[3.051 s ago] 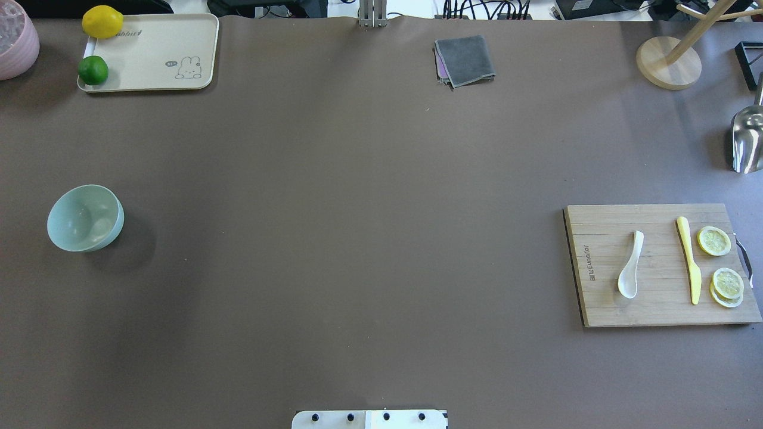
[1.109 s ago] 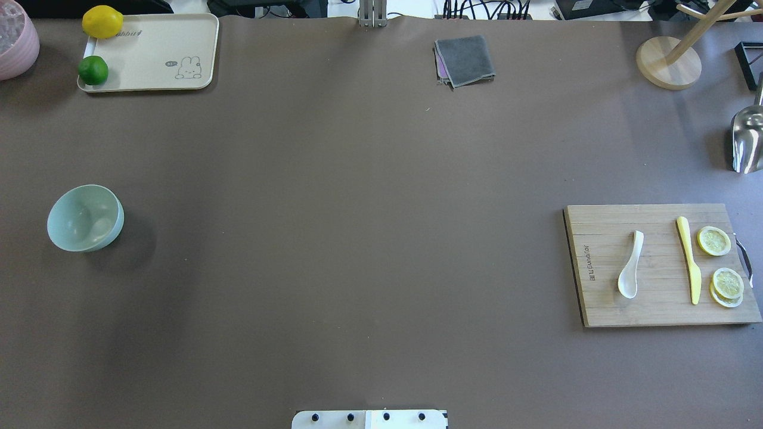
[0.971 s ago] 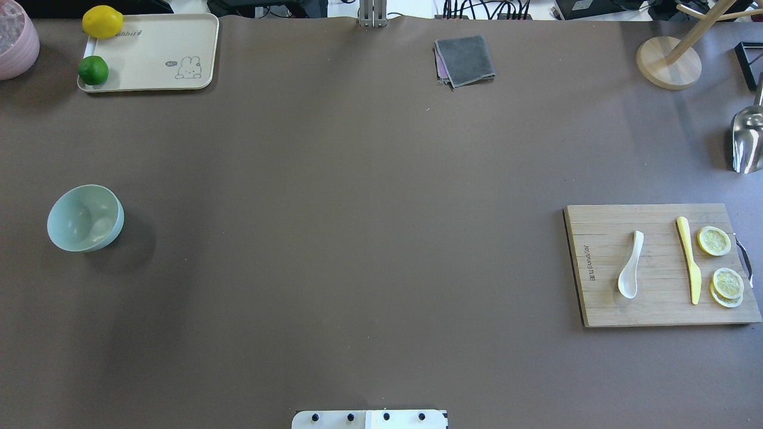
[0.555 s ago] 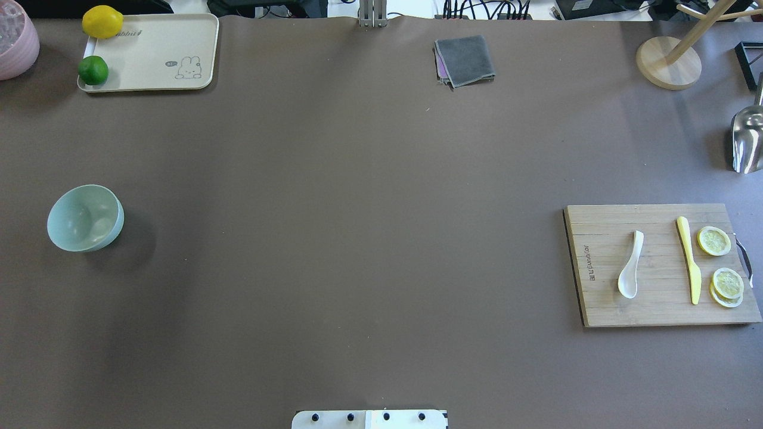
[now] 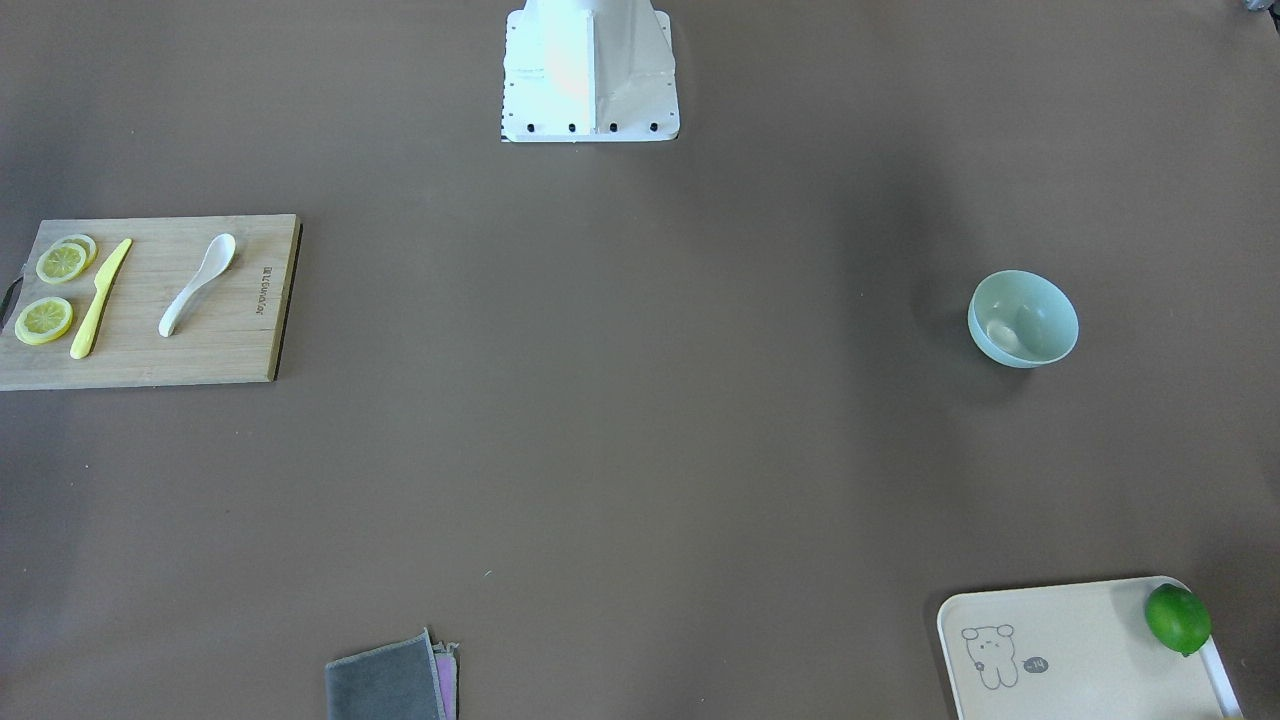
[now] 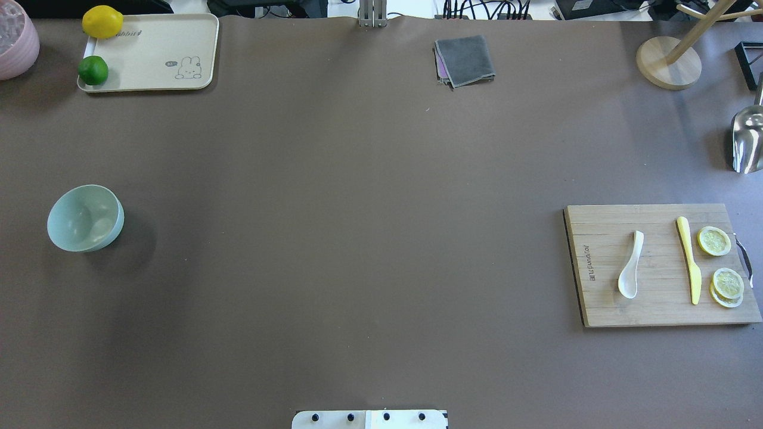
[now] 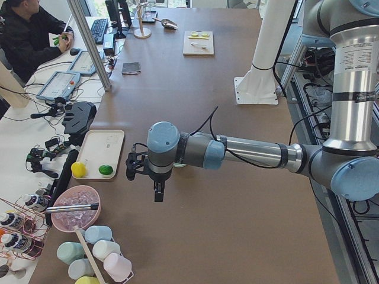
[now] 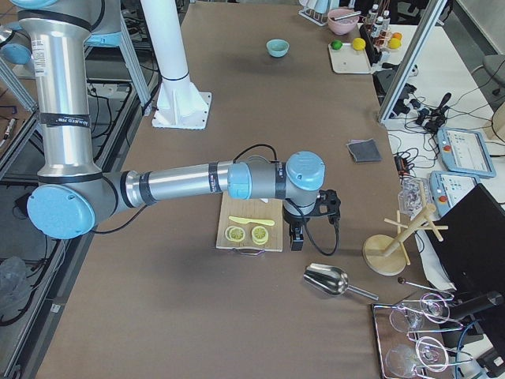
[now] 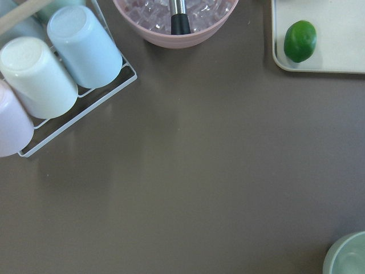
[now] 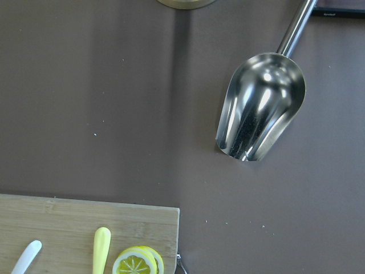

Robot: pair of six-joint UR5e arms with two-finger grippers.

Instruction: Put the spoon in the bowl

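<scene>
The white spoon (image 6: 630,265) lies on a wooden cutting board (image 6: 656,313) at the right of the table, scoop toward the robot. It also shows in the front-facing view (image 5: 197,284), and its handle tip shows in the right wrist view (image 10: 25,257). The mint-green bowl (image 6: 85,217) stands alone at the left and is empty (image 5: 1022,318). My left gripper (image 7: 159,192) hangs above the table near the bowl's end. My right gripper (image 8: 297,237) hangs beside the board's outer end. Both show only in the side views, so I cannot tell whether they are open or shut.
A yellow knife (image 6: 688,259) and lemon slices (image 6: 714,241) share the board. A tray (image 6: 155,53) with a lemon and a lime, a pink bowl (image 6: 15,39), a grey cloth (image 6: 465,59), a wooden stand (image 6: 667,62) and a metal scoop (image 6: 746,140) line the far side. A cup rack (image 9: 51,68) stands at the left end.
</scene>
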